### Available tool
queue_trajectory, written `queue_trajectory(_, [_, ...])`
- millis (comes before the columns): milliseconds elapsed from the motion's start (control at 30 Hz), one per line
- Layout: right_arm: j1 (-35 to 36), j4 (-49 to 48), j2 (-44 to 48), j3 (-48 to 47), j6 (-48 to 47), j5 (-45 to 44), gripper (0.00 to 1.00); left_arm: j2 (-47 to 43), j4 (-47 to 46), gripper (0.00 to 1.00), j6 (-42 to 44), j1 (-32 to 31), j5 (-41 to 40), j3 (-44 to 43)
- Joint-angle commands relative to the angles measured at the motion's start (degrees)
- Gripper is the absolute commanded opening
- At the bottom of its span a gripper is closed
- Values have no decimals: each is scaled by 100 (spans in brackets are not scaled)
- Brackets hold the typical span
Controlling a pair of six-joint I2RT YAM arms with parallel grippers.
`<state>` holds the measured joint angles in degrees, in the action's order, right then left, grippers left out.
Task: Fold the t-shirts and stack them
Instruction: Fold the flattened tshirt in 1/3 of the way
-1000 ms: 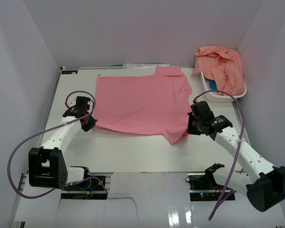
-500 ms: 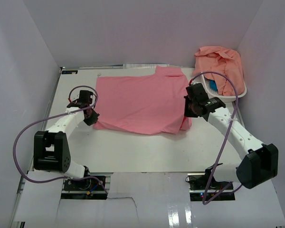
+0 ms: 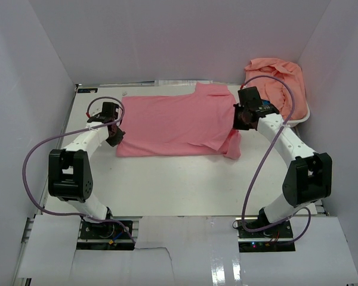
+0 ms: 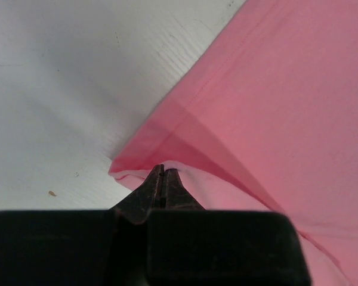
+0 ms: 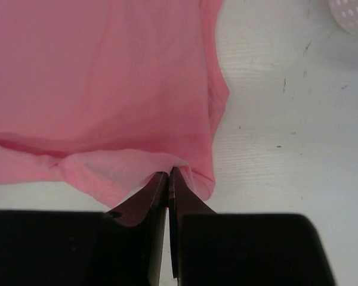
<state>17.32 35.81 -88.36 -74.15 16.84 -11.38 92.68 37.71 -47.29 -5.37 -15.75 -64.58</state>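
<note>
A pink t-shirt (image 3: 179, 122) lies flat in the middle of the white table (image 3: 185, 179); it stretches from side to side between the two arms; its near edge is a soft fold, with one layer of cloth lying on top of another.

The left gripper (image 3: 114, 136) sits at the left end of the shirt, right on its near corner; in the left wrist view the two black fingers are pressed tight together, and the corner of the pink cloth is pinched between their tips; the rest of the shirt spreads away from the fingers, up and to the right.

The right gripper (image 3: 241, 119) sits at the right end of the shirt, just beside the short sleeve (image 3: 232, 146); its fingers are squeezed together too, and a bit of the pink hem is caught between the tips; in the right wrist view the shirt lies ahead of the fingers and to their left.

A white basket (image 3: 301, 113) stands in the far right corner, close to the right gripper but not touching it; some peach t-shirts (image 3: 277, 77) are heaped in it in a lump.
</note>
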Motion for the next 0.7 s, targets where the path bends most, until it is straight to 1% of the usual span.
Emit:
queue_trajectory(0, [-36,-268,-207,-573,-181,223,8,13,78,0,-114,27,-227,-327])
queue_trajectory(167, [-62,-241,-665,-1320,-295,311,8,171,113,0,-193,27,-271,-521])
queue_trajectory(267, [-80,-66,-964,-1750,-357,355,8,241,140,0,-184,27,-341,-696])
queue_trajectory(367, [-97,-4,-1244,-2050,-392,364,8,303,183,0,-167,27,-420,-872])
queue_trajectory(500, [-115,118,-1508,-2392,-445,399,8,408,219,0,-132,27,-403,-1091])
queue_trajectory(667, [-124,137,-1711,-2543,-480,373,8,610,245,0,-105,27,-341,-1268])
